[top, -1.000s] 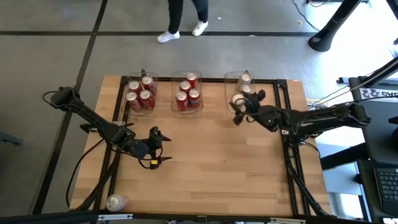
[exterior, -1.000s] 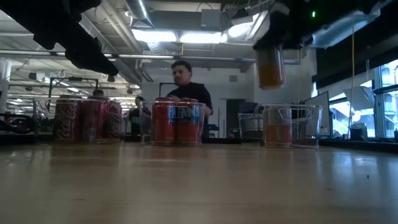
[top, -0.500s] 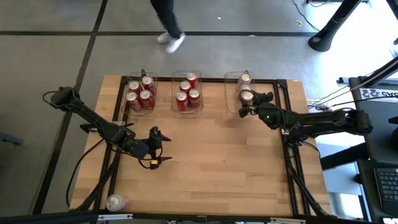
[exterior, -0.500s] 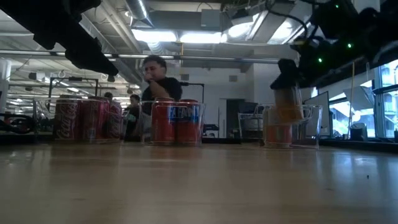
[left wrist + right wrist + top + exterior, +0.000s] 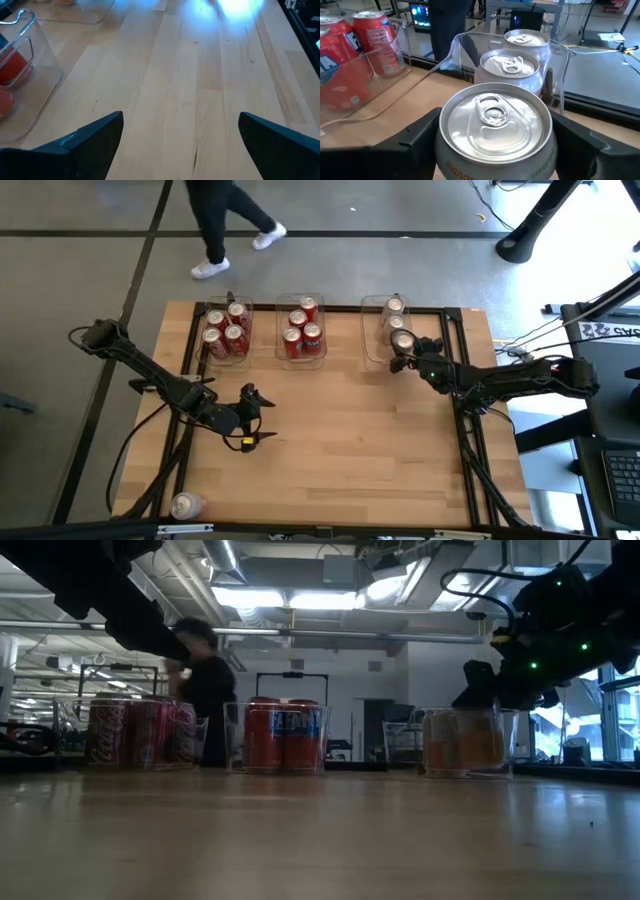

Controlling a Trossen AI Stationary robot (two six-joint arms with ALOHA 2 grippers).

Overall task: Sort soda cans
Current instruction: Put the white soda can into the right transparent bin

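Note:
My right gripper is shut on a silver-topped soda can with orange print on its body, at the near end of the clear right-hand bin. Two more silver cans stand farther back in that bin. The left bin and middle bin hold several red cans each. One more can lies at the table's near left corner. My left gripper waits open over bare wood at centre left. My right gripper pinches the can's side wall between its two fingers, one on each opposite side, just below the rim. The fingers come nearly level from the table's right. The can stands upright inside the bin; whether its base rests on the bin floor I cannot tell.
Black frame rails run along the table's left and right edges. A person walks past beyond the far edge. Bare wood fills the middle and near part of the table.
My right gripper has come down with the can from well above the bins into the near end of the right bin, shifting toward the table's right edge and rolling its wrist. The can stays upright. The person behind the table has walked toward the left.

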